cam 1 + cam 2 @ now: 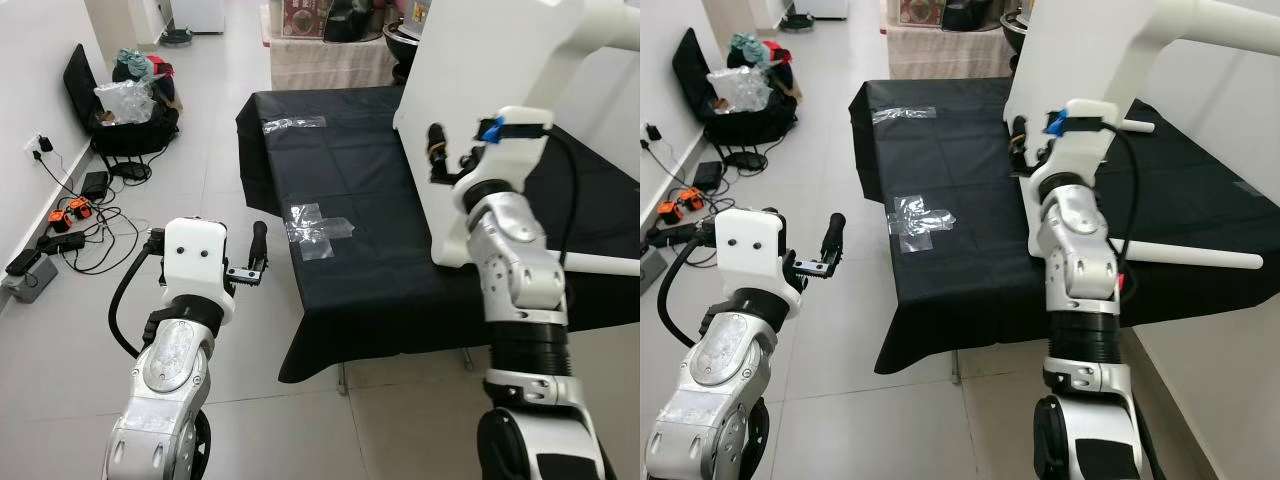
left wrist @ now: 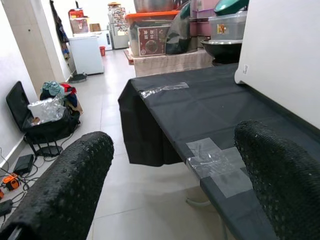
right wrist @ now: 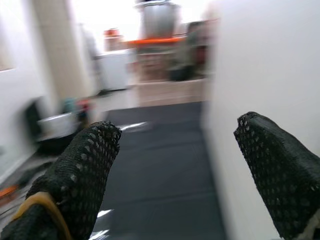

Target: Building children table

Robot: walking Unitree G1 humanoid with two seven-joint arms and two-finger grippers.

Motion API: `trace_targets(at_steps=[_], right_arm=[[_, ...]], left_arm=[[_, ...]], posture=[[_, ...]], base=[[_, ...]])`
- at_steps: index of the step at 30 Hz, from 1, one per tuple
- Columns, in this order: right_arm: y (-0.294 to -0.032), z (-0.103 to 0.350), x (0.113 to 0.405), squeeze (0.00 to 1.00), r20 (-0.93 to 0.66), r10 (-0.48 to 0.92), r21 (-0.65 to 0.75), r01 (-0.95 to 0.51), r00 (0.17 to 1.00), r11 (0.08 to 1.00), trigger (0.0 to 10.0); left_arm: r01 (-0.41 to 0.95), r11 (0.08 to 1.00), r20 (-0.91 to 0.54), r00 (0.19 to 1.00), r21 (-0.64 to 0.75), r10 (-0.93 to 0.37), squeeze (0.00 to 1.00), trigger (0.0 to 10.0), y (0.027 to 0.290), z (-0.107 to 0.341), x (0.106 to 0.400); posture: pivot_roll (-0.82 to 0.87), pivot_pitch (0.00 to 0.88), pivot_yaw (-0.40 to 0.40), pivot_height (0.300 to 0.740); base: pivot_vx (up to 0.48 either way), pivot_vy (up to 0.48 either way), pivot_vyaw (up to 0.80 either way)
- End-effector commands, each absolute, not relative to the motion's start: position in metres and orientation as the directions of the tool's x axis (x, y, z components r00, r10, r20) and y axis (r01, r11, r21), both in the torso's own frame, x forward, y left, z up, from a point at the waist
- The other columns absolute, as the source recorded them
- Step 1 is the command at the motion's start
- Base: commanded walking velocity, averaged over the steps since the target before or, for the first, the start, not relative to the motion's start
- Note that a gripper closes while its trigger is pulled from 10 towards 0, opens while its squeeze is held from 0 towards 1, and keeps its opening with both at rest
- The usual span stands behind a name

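Along the right edge of the head views, the white children's table [image 1: 500,60] lies overturned on the black-draped table [image 1: 340,160], its top running out of frame. At centre right, the right gripper [image 1: 452,152] is raised beside its white panel, jaws wide, blurred in its wrist view. Lower left, the left gripper [image 1: 255,255] hovers over floor, jaws wide.

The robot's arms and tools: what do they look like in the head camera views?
Both arms have silver, segmented metal shells with black joints and a white boxy wrist housing. A black cable loops from each wrist. The left tool and right tool each have two long black textured fingers. The right wrist housing carries a small blue tag.
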State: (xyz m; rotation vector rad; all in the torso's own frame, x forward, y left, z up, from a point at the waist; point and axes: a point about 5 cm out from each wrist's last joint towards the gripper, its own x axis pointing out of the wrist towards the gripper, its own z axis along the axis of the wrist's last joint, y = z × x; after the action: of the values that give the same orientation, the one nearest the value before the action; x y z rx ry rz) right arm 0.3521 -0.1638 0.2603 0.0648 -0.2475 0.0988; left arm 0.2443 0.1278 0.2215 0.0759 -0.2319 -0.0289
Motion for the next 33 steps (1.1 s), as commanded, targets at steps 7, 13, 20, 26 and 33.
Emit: trace_targets(at_steps=[7, 13, 20, 26, 33], right_arm=[[-0.131, 0.244, 0.328, 0.0, 0.235, 0.386, -0.047, -0.386, 0.892, 0.921, 10.0], [-0.143, 0.238, 0.332, 0.0, 0.212, 0.321, -0.083, -0.311, 0.923, 0.947, 10.0], [-0.162, 0.22, 0.314, 0.0, 0.066, 0.64, -0.055, -0.637, 0.766, 0.769, 10.0], [-0.21, 0.234, 0.331, 0.0, 0.092, 0.428, -0.19, -0.406, 0.899, 0.894, 10.0], [-0.222, 0.255, 0.344, 0.0, 0.18, 0.213, -0.3, -0.153, 0.96, 0.942, 10.0]], left_arm=[[0.039, 0.992, 0.236, 0.969, 0.121, -0.067, 0.0, 10.0, 0.126, 0.222, 0.245], [0.035, 0.991, 0.235, 0.97, 0.13, -0.065, 0.0, 10.0, 0.127, 0.221, 0.246], [0.025, 0.989, 0.238, 0.969, 0.149, -0.06, 0.0, 10.0, 0.129, 0.222, 0.248], [0.029, 0.989, 0.243, 0.968, 0.142, -0.063, 0.0, 10.0, 0.129, 0.223, 0.248], [0.035, 0.992, 0.24, 0.969, 0.123, -0.064, 0.0, 10.0, 0.128, 0.223, 0.249]], posture=[[0.06, 0.049, -0.071, 0.74], [0.06, 0.05, -0.07, 0.74], [0.06, 0.048, -0.066, 0.74], [0.05, 0.05, -0.064, 0.74], [0.05, 0.051, -0.066, 0.74]], base=[[0.0, -0.274, 0.0], [0.0, -0.443, 0.0], [0.0, -0.468, 0.0], [0.044, -0.453, 0.0], [0.328, -0.346, 0.0]])
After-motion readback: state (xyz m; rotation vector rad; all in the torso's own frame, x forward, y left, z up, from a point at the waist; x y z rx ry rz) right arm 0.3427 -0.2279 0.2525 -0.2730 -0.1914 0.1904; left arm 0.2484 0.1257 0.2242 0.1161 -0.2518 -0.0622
